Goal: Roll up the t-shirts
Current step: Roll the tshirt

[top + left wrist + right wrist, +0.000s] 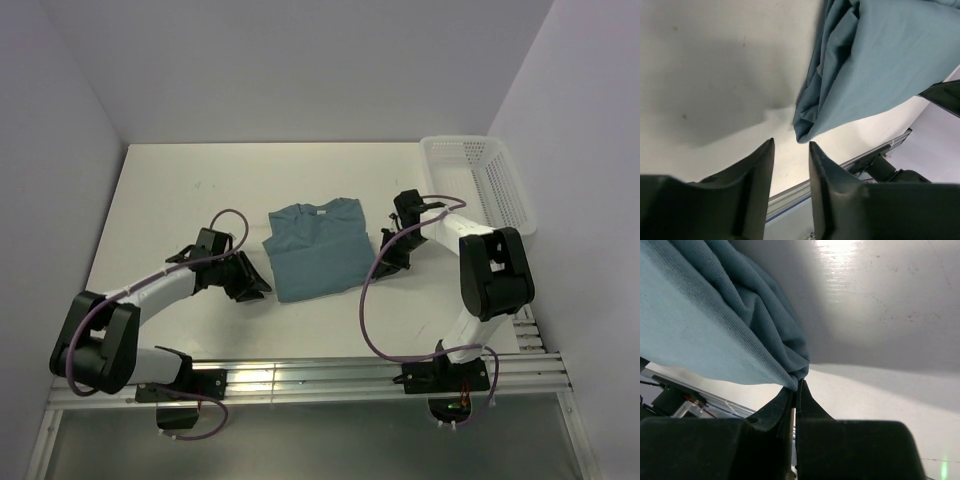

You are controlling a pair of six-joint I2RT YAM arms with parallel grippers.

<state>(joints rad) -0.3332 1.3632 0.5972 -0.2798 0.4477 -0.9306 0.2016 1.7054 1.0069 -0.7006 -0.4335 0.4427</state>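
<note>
The teal t-shirt (318, 248) lies folded into a rough rectangle on the white table (180, 190), collar toward the back. My left gripper (264, 287) is open and empty at the shirt's near left corner. In the left wrist view the shirt's layered corner (807, 127) hangs just ahead of the spread gripper (791, 146), not between the fingers. My right gripper (380, 266) is at the shirt's near right corner. In the right wrist view it (798, 384) is shut on a bunched corner of the shirt (765, 335), which is lifted a little off the table.
A white mesh basket (490, 180) stands at the table's back right, against the right wall. An aluminium rail (320, 378) runs along the near edge by the arm bases. Purple cables loop off both arms.
</note>
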